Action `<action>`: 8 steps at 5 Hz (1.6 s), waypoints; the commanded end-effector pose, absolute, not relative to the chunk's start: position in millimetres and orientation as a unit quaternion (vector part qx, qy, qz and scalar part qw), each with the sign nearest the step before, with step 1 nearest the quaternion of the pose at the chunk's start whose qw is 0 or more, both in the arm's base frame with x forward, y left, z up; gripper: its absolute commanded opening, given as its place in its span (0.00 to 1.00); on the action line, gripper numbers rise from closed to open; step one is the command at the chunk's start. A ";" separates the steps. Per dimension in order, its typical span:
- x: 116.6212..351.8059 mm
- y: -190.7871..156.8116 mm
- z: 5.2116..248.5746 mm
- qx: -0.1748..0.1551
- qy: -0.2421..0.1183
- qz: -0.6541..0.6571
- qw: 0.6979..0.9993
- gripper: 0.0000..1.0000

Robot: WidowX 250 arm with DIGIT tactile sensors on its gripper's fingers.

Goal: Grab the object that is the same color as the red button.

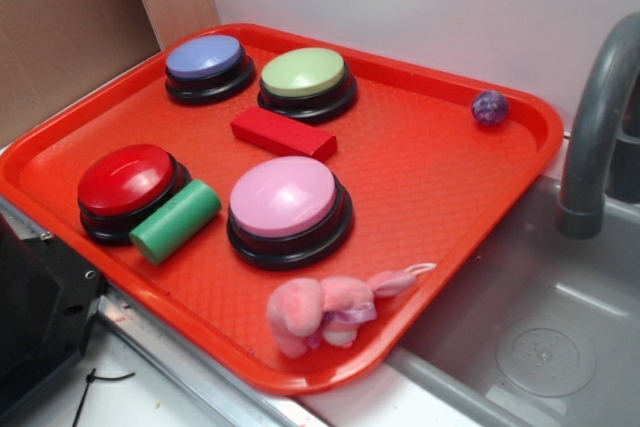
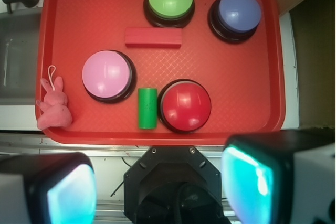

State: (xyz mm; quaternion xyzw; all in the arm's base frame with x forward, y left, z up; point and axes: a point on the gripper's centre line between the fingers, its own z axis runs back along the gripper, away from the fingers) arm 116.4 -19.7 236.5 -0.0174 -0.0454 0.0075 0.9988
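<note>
Although no brand, label or writing can be read on anything in either view, the red block [image 1: 284, 133] is easy to pick out: a plain, flat, solid red bar with square edges, slightly darker than the surface under it. It lies flat on the red-orange tray [image 1: 440, 197], toward the middle, between the green button [image 1: 305, 79] and the pink button [image 1: 287, 205], just beside the green one's black base and not touching either.

The red button [image 1: 127, 183], a glossy dome on a black round base, sits near the tray's front edge in the wrist view. A green cylinder [image 1: 176, 220] lies on its side against that base, between the red and pink buttons. The blue-purple button [image 1: 207, 63] stands next to the green one, at a far corner of the tray.

A pink plush bunny [image 1: 325, 309] with a string loop rests at the tray's edge (partly over the rim), and a small purple ball [image 1: 489, 107] sits in another corner. A grey sink [image 1: 560, 337] with a faucet [image 1: 600, 117] adjoins the tray.

The gripper [image 2: 157, 190] hangs high above the tray, its two fingers [image 2: 63, 190] spread wide apart and empty, well away from the block.
</note>
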 end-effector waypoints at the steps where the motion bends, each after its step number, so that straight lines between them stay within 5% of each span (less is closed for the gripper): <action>1: 116.4 -19.7 236.5 -0.017 -0.045 0.007 0.999 1.00; 4: 173.2 -11.8 197.8 -0.043 -0.050 0.307 0.949 1.00; 6: 212.4 -16.6 161.5 -0.037 -0.086 0.523 0.847 1.00; 8: 248.6 -24.4 105.9 -0.016 -0.084 0.616 0.783 1.00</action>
